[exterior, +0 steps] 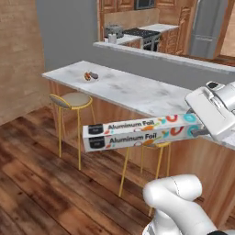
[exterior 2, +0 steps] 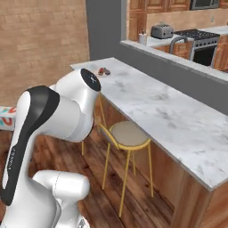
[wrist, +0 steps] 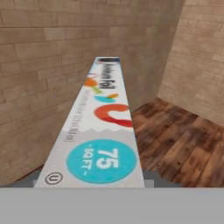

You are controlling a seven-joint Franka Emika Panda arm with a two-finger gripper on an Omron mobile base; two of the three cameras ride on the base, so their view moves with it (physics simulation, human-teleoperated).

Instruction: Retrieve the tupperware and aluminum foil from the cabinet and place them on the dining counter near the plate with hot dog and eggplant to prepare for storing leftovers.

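Left base view: the tool (exterior: 198, 130) pinches the teal end of the aluminum foil (exterior: 137, 132), holding the long carton level in the air, above the wooden floor (exterior: 36, 160) and in front of the marble tabletop (exterior: 133, 89). The plate (exterior: 90, 76) with food sits near the tabletop's far end, well apart from the carton. Yellow-legged stools (exterior: 73, 102) stand under the slab
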